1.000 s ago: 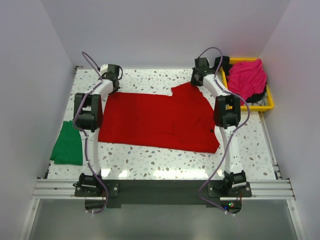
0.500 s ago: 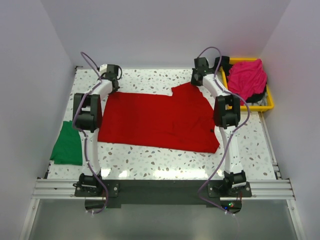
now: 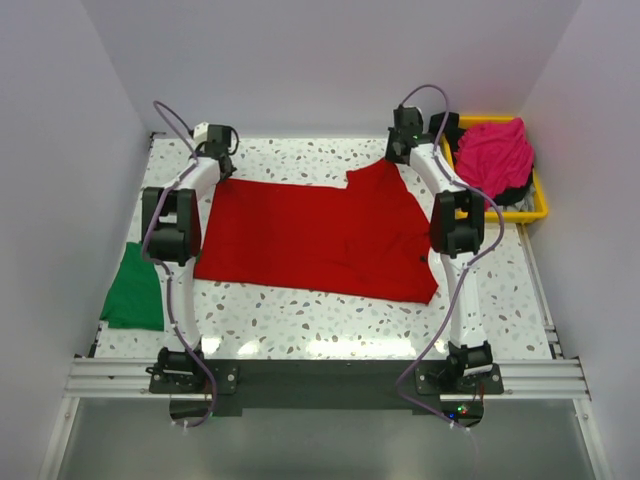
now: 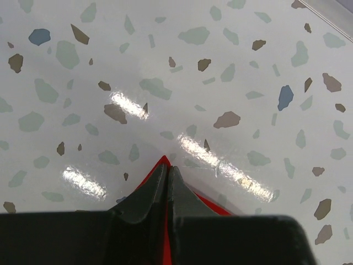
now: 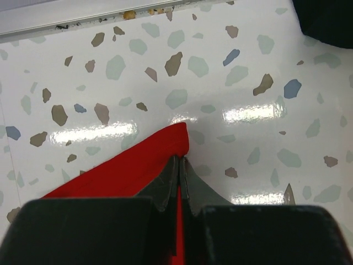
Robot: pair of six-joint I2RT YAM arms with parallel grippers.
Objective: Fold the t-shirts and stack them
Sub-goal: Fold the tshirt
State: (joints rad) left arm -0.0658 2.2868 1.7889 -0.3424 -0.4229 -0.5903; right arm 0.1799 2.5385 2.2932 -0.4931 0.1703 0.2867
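so, both arms were stretched out to the far side of the table (image 3: 320, 322), one at each far corner of the red t-shirt (image 3: 320, 240). my left gripper (image 4: 167, 168) was pinched right down, fingers pretty much touching, with the far left corner of the red cloth caught between the tips. from the left wrist view only a little red point poked out past the fingers, with speckled tabletop all around it. my right gripper (image 5: 180, 160) was the same deal, clamped fully shut on the far right corner, where the cloth came to a rounded edge just ahead of the tips.

the red t-shirt itself lay spread out flat across the middle of the table, long side running left to right, with its far right part reaching further toward the far wall than the rest. the near edge just lay on the tabletop.

the green t-shirt (image 3: 135, 288) lay flat at the left edge of the table, on the near side, close to the red one but not touching it. the pink t-shirt (image 3: 493, 155) was bunched up in a heap in the yellow tray (image 3: 537, 212) at the far right corner, on top of something dark i couldn't make out.
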